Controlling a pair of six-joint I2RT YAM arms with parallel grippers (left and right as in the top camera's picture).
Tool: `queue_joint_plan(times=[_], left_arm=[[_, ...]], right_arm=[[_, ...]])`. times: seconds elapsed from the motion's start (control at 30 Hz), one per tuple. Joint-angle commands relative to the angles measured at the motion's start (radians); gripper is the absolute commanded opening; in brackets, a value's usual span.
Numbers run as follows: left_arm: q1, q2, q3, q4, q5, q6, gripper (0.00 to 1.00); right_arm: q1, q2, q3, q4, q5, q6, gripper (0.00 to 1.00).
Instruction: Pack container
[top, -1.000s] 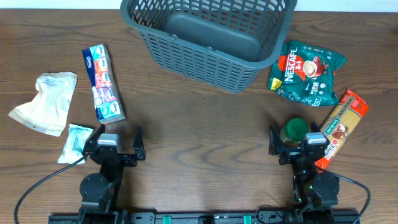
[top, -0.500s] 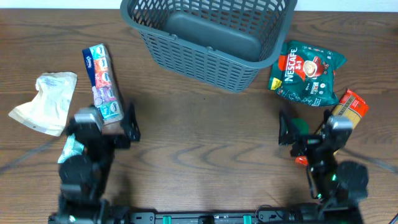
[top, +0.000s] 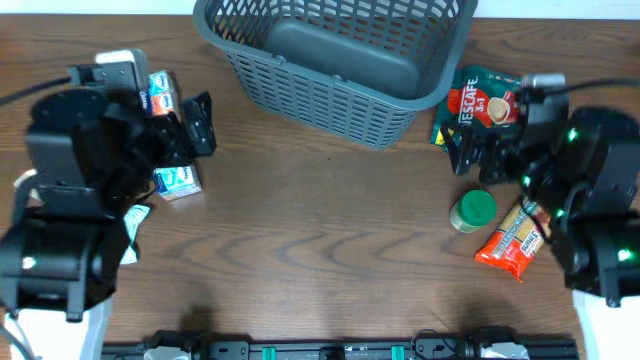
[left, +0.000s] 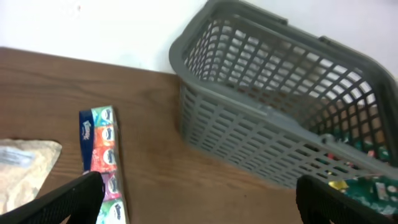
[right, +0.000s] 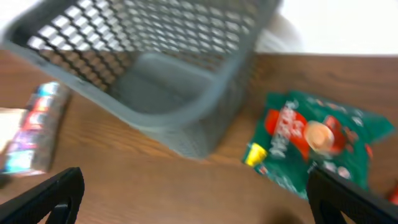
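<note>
The dark grey slotted basket (top: 335, 60) stands empty at the back middle; it also shows in the left wrist view (left: 273, 118) and right wrist view (right: 155, 68). A tissue multipack (top: 172, 180) lies left, also in the left wrist view (left: 99, 155). A green Nescafe bag (top: 478, 100) lies right of the basket, also in the right wrist view (right: 311, 143). A green-lidded jar (top: 473, 211) and an orange-red pasta packet (top: 512, 238) lie below it. My left gripper (top: 195, 125) is open and empty above the tissue pack. My right gripper (top: 470, 150) is open and empty over the Nescafe bag's lower edge.
A pale crumpled pouch (left: 25, 168) lies far left, mostly hidden under the left arm in the overhead view. A small white-and-teal packet (top: 133, 215) peeks out beside that arm. Bare wood tabletop (top: 320, 230) lies between the arms.
Both arms have risen from the front edge and swung toward the back. The left gripper now hangs over the tissue pack, the right over the Nescafe bag. The jar and pasta packet are uncovered.
</note>
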Motion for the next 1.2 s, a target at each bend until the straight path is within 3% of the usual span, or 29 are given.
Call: queue_joint_plan(times=[0.0,0.07,0.13,0.17,0.23,0.27,0.4,0.47,0.57,0.7,0.77,0.83,0.87,0.9,0.93,1.17], left_arm=[[-0.004,0.006,0.027,-0.070,0.014,0.012,0.99],[-0.004,0.006,0.024,-0.095,0.014,0.004,0.99],[-0.004,0.008,0.024,-0.100,0.018,-0.002,0.98],[-0.004,0.008,0.024,-0.097,0.019,-0.002,0.99],[-0.004,0.008,0.024,-0.089,0.020,-0.003,0.99],[-0.004,0.008,0.024,-0.084,0.023,-0.003,0.98],[-0.004,0.008,0.024,-0.045,0.042,-0.033,0.99],[-0.004,0.009,0.024,-0.023,0.047,-0.047,0.83],[-0.004,0.017,0.024,0.023,0.045,-0.048,0.63],[-0.004,0.028,0.024,0.071,0.071,-0.079,0.57],[-0.004,0.028,0.024,0.095,0.068,-0.141,0.40],[-0.004,0.027,0.024,0.114,0.076,-0.136,0.39],[-0.004,0.027,0.024,0.117,0.075,-0.127,0.32],[-0.004,0.029,0.024,0.121,0.069,-0.116,0.10],[-0.004,0.032,0.024,0.124,0.052,-0.106,0.06],[-0.004,0.121,0.034,0.153,0.041,-0.103,0.06]], right_arm=[[0.006,0.012,0.048,0.006,-0.096,-0.043,0.99],[0.006,0.012,0.048,0.018,-0.092,-0.053,0.91],[0.006,0.012,0.048,0.025,-0.087,-0.058,0.75],[0.006,0.014,0.048,0.026,-0.077,-0.058,0.55],[0.006,0.019,0.048,0.023,-0.049,-0.058,0.29],[0.006,0.024,0.048,0.018,-0.035,-0.058,0.22],[0.006,0.042,0.048,0.007,-0.025,-0.058,0.12],[0.006,0.051,0.048,0.008,-0.025,-0.058,0.01],[0.006,0.068,0.048,0.010,-0.025,-0.058,0.01],[0.008,0.094,0.048,0.009,-0.025,-0.058,0.01],[0.008,0.109,0.048,0.006,-0.025,-0.058,0.01],[0.008,0.121,0.048,0.003,-0.025,-0.058,0.01],[0.008,0.126,0.048,0.002,-0.025,-0.058,0.01],[0.008,0.131,0.048,0.001,-0.025,-0.058,0.01],[0.009,0.136,0.048,0.000,-0.025,-0.058,0.01],[0.031,0.165,0.048,-0.001,-0.026,-0.058,0.01]])
